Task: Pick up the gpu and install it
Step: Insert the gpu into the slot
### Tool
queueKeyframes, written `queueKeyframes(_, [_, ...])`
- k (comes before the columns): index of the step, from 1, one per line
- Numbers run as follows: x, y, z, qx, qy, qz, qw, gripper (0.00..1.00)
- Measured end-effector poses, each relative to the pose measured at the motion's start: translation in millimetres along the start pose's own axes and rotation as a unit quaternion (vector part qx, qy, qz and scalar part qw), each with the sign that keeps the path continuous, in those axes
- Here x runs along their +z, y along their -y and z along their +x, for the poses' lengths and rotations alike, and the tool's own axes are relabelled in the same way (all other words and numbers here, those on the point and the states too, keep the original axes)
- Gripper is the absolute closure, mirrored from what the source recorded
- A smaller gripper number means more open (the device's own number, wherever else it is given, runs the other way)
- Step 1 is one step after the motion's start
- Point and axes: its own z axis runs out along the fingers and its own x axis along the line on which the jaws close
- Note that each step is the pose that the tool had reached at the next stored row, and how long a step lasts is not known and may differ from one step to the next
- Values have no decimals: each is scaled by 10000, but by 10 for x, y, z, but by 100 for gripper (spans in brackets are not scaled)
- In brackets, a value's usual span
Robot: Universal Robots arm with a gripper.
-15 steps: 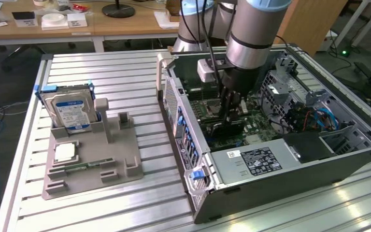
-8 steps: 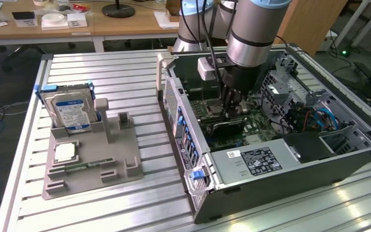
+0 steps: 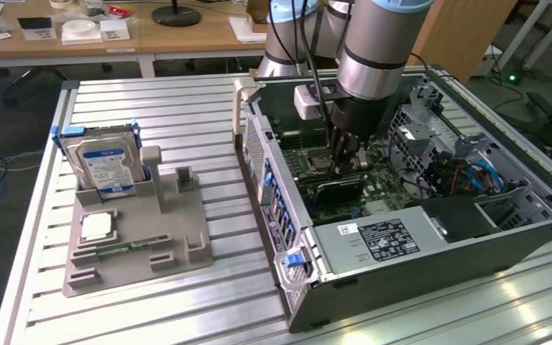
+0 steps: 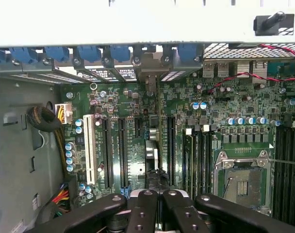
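Robotics lab, slotted aluminium workbench [image 3: 161, 108], open PC case [image 3: 430, 237], wooden desks [image 3: 113, 43] behind, cables on floor

The arm [image 3: 376, 43] is built of thick cylindrical segments in brushed silver-grey metal, capped at the joint with a pale blue cover, and black cables run down alongside it. Below the last segment sits a small white box-shaped module [image 3: 310, 100] and a black wrist body that narrows toward the gripper [image 3: 345, 159]. In the wrist view the gripper [image 4: 156, 213] shows as matte black linkage bars with rounded ends, each pinned with small round screws, and its fingers [image 4: 143, 211] are narrow black bars.
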Motion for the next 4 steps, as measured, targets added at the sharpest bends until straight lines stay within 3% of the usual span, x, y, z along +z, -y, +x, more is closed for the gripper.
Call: queueKeyframes(4, [0, 0, 0, 0, 0, 0, 10000, 89])
